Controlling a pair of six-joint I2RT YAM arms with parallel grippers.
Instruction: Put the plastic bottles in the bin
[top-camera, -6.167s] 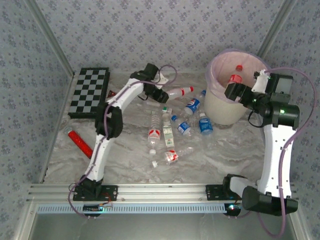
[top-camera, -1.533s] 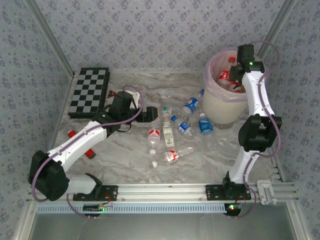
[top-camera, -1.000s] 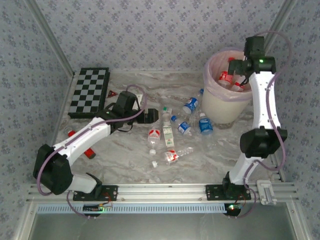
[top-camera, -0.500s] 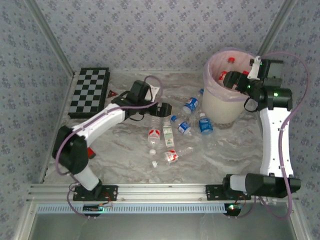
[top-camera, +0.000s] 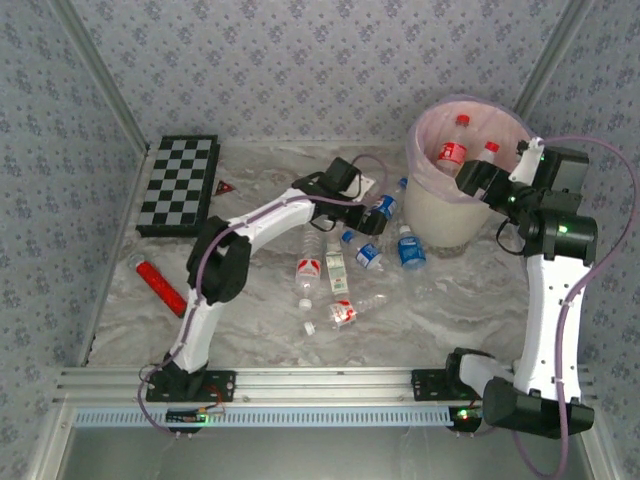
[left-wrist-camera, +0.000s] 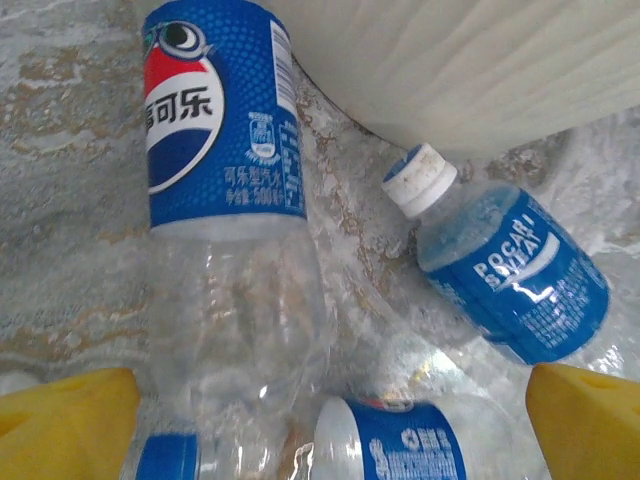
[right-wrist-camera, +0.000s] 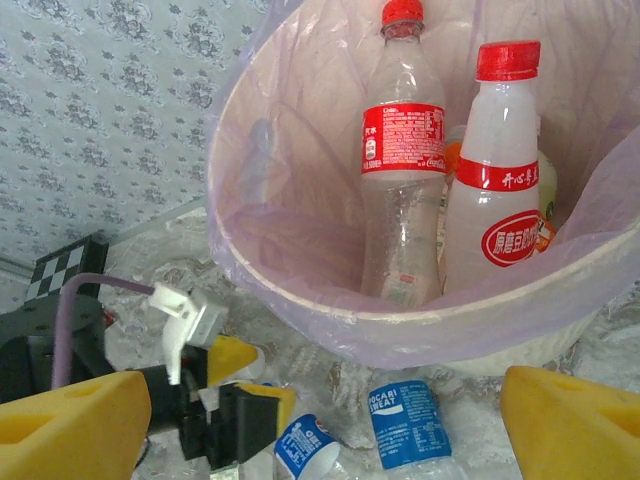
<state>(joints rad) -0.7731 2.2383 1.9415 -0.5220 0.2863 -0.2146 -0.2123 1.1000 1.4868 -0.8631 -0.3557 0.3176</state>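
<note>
Bottles (left-wrist-camera: 225, 150) are framed by the wide-open, empty left gripper (left-wrist-camera: 325, 410); the right gripper (right-wrist-camera: 330, 405) is held open, empty, near the bin (right-wrist-camera: 330, 320).

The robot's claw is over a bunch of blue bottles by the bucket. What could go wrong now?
The open left gripper hangs over three crowded bottles: the Pepsi bottle, the Pocari bottle and a third blue-label bottle. It might pinch two at once or squirt one away.
They lie close to the bin, so a finger could bump its wall.
The open right gripper hangs near there too, so the two grippers might knock together.
</note>
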